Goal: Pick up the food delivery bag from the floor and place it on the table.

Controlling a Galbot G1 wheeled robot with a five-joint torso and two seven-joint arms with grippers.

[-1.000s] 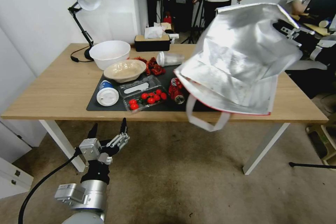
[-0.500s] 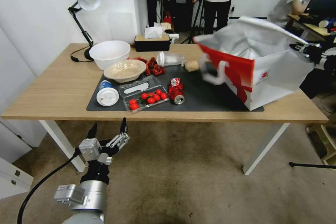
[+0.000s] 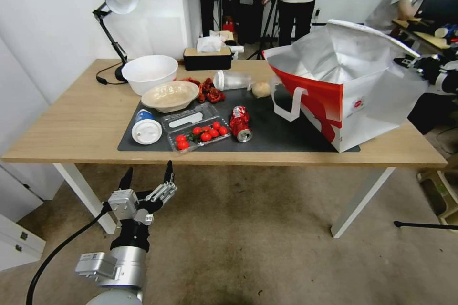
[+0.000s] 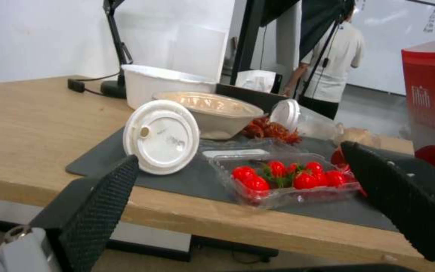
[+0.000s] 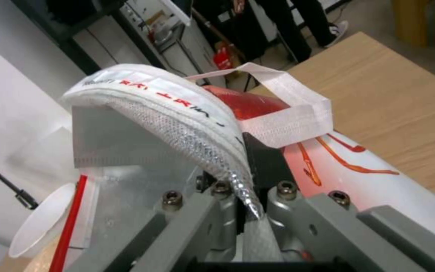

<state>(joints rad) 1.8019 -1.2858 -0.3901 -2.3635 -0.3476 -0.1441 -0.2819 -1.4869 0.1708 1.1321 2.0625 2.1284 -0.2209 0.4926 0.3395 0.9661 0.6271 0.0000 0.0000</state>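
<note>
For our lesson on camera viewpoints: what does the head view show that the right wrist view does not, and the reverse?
Head view: the whole bag on the table, the tomatoes, the left tool open above the floor. Right wrist view: the right tool shut on the bag's foil rim. Both: bag, handle, table.

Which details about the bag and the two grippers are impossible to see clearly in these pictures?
- Inside of the food delivery bag: head view, its own walls hide any contents.
- Bag's base on the table: head view, the far bottom edge is behind the bag.
- Right gripper: head view, mostly in sight at the bag rim; the right wrist view shows it clamped on the rim.
- Left gripper: open, low before the table.
</note>
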